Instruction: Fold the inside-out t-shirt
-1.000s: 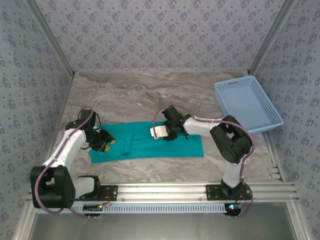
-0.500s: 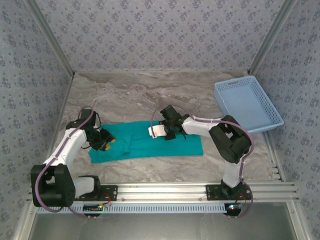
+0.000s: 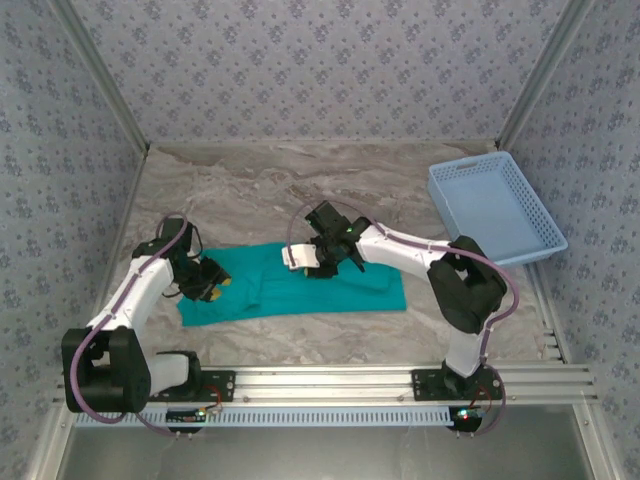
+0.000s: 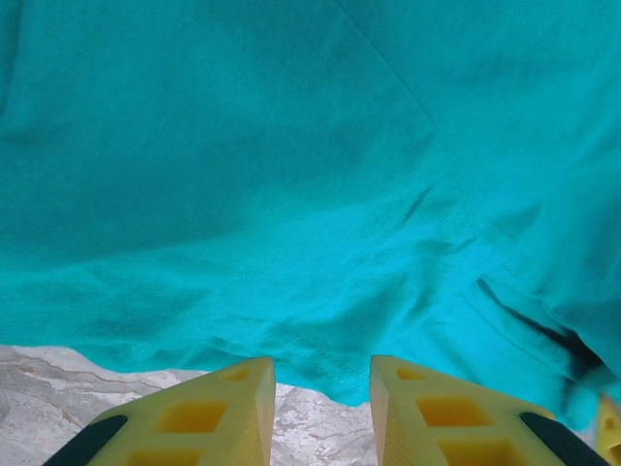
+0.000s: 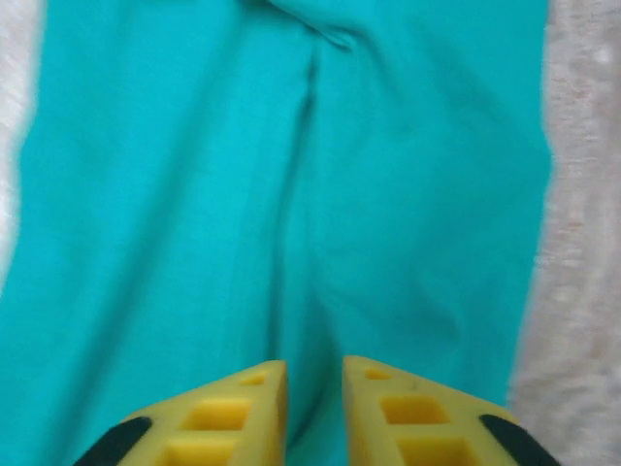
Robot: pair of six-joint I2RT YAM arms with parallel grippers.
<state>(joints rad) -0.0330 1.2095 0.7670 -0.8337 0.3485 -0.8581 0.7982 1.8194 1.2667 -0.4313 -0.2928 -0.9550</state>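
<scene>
My left claw (image 4: 322,374) is at the left end of the t-shirt (image 3: 300,290). The fingers are parted a bit, with the marble table (image 4: 58,388) showing through the gap and the hem just off the tips, so nothing's pinched. The shirt lies as a flat teal band across the near middle of the table. My right claw (image 5: 313,374) is low over its middle, by the far edge. The fingers are nearly together, but that view's blurry, so I can't tell if there's cloth in them. The blue basket (image 3: 470,162) sits far right, well apart.

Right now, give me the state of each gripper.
Left gripper: open, jaws apart at the t-shirt hem, holding nothing.
Right gripper: jaws slightly apart over the t-shirt; whether it grips cannot be told.
</scene>
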